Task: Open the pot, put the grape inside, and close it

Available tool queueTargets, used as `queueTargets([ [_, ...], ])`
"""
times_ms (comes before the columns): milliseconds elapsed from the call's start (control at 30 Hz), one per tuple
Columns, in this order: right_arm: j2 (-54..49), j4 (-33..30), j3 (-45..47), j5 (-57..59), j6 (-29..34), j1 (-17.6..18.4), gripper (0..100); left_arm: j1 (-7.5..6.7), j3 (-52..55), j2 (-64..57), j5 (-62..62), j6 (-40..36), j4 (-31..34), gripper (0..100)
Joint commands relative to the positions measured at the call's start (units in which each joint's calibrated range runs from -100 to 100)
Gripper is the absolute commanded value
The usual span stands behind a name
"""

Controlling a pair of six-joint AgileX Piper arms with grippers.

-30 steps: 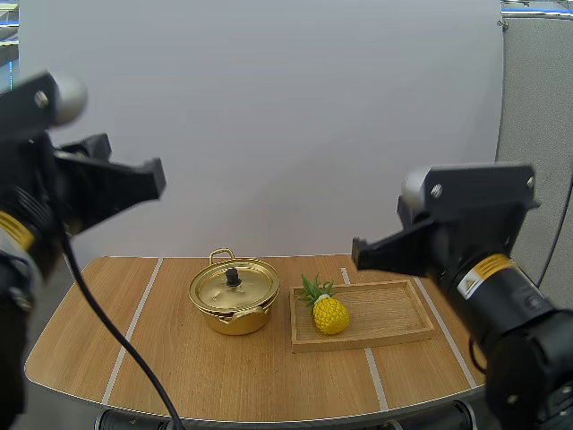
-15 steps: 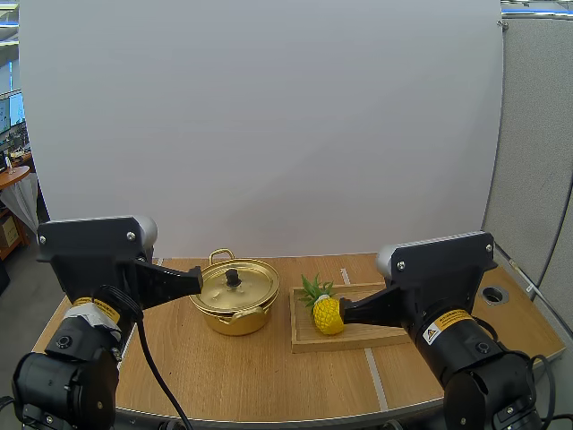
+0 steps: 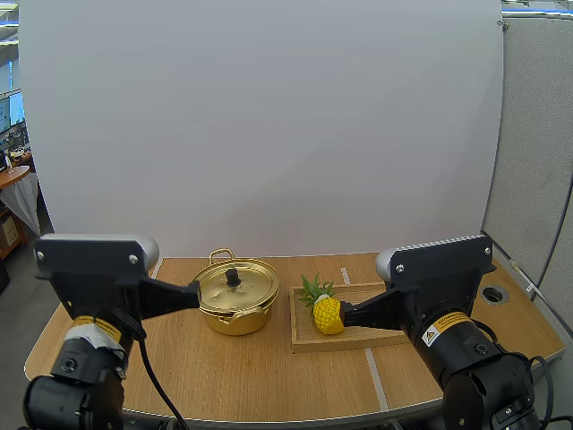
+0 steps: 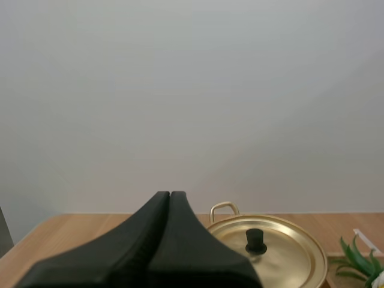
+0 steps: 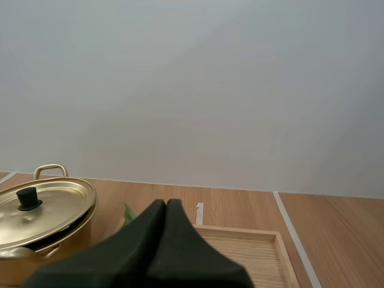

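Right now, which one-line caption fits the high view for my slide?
The left gripper and right gripper, both shut, hover near a lidded gold pot and a pineapple on a wooden tray.

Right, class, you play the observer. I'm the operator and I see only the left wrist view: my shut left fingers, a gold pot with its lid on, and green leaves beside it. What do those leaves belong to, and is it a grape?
Observer: Not a grape. They top a yellow pineapple lying on a wooden tray, to the right of the pot in the high view.
Operator: And what is my right gripper doing?
Observer: The right gripper is shut on nothing. Its fingers lie together as one wedge, and the tray is just beyond them.
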Motion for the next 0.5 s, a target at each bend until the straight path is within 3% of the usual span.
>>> queueTargets([
  [0,-0.3,-0.4,1.0,-0.4,0.1,-0.2,0,0.05,9.2,-0.3,-10.4,0.5,0.8,0],
  [200,-0.3,-0.4,6.3,-0.4,0.1,-0.2,0,0.05,14.8,-0.3,-21.8,0.5,0.8,0],
  [467,-0.3,-0.4,10.6,1.7,0.1,-0.3,0,0.05,14.8,-0.3,-12.4,-1.0,0.8,0],
])
